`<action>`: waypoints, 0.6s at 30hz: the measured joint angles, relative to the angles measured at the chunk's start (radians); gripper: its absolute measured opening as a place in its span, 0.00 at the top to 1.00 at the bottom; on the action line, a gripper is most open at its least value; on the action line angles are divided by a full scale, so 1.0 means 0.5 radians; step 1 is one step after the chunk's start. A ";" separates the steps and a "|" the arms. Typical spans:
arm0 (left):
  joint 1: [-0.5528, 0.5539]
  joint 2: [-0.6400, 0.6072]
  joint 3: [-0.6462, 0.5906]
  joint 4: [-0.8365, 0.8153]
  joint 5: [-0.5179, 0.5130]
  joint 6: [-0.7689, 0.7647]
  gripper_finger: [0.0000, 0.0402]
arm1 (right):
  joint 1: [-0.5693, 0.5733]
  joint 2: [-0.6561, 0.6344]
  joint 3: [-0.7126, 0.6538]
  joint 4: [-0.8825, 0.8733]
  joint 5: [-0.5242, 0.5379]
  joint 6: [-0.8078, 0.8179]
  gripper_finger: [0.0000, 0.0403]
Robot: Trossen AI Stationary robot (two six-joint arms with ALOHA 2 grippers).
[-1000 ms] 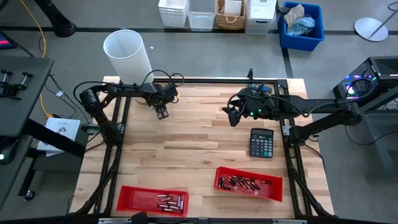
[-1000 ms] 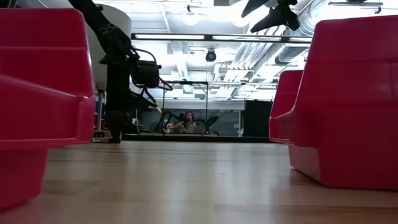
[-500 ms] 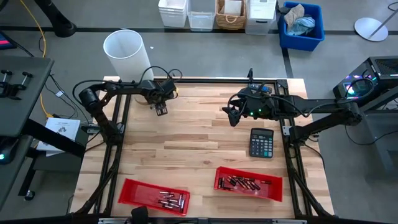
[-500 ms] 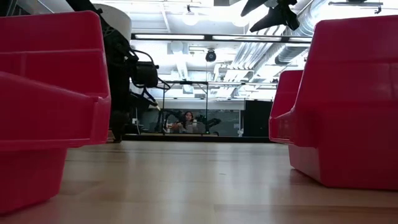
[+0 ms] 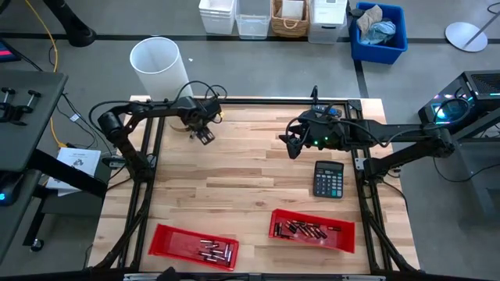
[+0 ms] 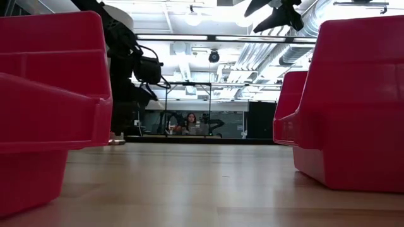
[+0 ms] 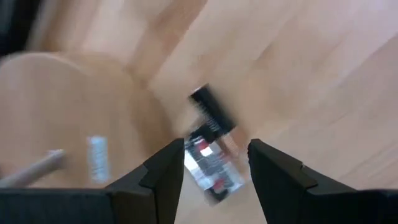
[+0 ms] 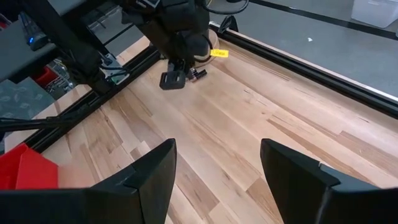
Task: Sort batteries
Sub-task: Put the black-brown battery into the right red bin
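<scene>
The batteries lie in two red bins near the table's near edge: silvery cells point(image 5: 216, 250) in the left bin point(image 5: 168, 242), darker cells point(image 5: 305, 230) in the right bin point(image 5: 344, 238). My left gripper point(image 5: 205, 135) is open and low over the table's far left part. Its wrist view shows a small blurred dark-and-silvery object point(image 7: 211, 165) on the wood beyond the open fingertips point(image 7: 216, 146); what it is cannot be told. My right gripper point(image 5: 293, 146) hangs open point(image 8: 217, 146) above the table's far middle, over bare wood.
A black calculator point(image 5: 328, 179) lies right of centre. A white bucket point(image 5: 160, 66) stands off the far left corner. Black frame rails point(image 5: 258, 101) run round the table. The two red bins point(image 6: 44, 101) point(image 6: 360, 101) close in the low view's sides. A person point(image 6: 190, 120) sits far back.
My left gripper has drawn a little toward the table's far edge, staying open. The left red bin has shifted and turned slightly on the table, with no gripper near it. My right arm has kept still.
</scene>
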State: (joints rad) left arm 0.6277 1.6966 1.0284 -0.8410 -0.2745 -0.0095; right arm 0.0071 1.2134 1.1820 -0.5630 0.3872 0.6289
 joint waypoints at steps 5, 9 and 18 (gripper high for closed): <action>-0.018 0.002 -0.102 0.070 0.082 -0.243 0.58 | -0.001 0.003 0.000 -0.001 -0.003 -0.005 0.44; -0.031 0.002 -0.106 0.199 0.058 -0.312 0.58 | -0.002 0.005 0.000 -0.001 0.013 -0.017 0.44; -0.041 0.029 -0.106 0.407 0.080 -0.406 0.58 | -0.002 0.005 0.000 -0.002 0.034 -0.038 0.44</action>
State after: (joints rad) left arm 0.6070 1.7113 0.9756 -0.6376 -0.2344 -0.2123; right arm 0.0063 1.2160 1.1820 -0.5640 0.4042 0.6097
